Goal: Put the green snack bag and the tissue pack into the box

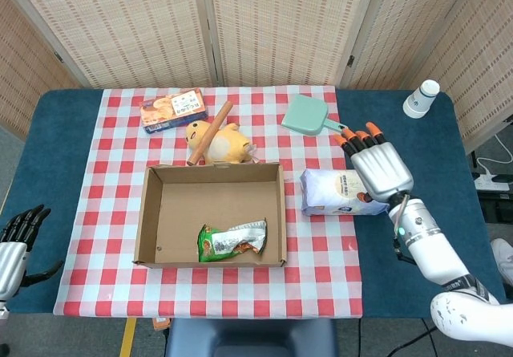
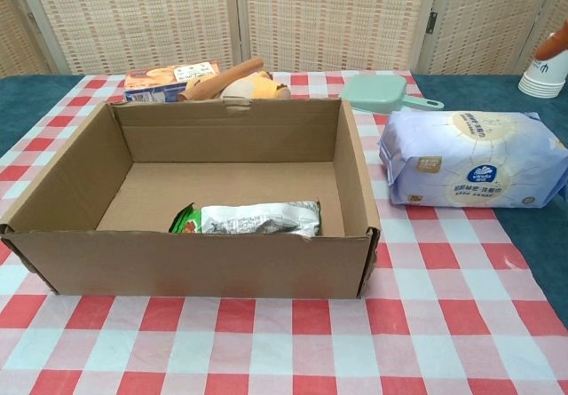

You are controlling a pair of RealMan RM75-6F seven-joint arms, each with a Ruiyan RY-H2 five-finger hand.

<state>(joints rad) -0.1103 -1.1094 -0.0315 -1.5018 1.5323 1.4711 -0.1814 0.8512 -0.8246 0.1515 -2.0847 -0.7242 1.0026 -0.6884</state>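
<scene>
The green snack bag (image 1: 232,241) (image 2: 248,219) lies flat inside the cardboard box (image 1: 152,212) (image 2: 53,182), near its front wall. The white-and-blue tissue pack (image 1: 333,191) (image 2: 475,160) lies on the checked cloth just right of the box. My right hand (image 1: 377,167) hovers above the pack's right end, fingers spread and holding nothing; only an orange fingertip (image 2: 553,45) shows at the chest view's right edge. My left hand (image 1: 18,241) hangs off the table's left edge, its black fingers apart and empty.
Behind the box lie a snack carton (image 1: 173,109), a wooden rolling pin (image 1: 210,131) and a yellow plush duck (image 1: 226,143). A mint green dustpan (image 1: 306,116) sits at back right, and a stack of white paper cups (image 1: 422,98) on the blue cloth at far right.
</scene>
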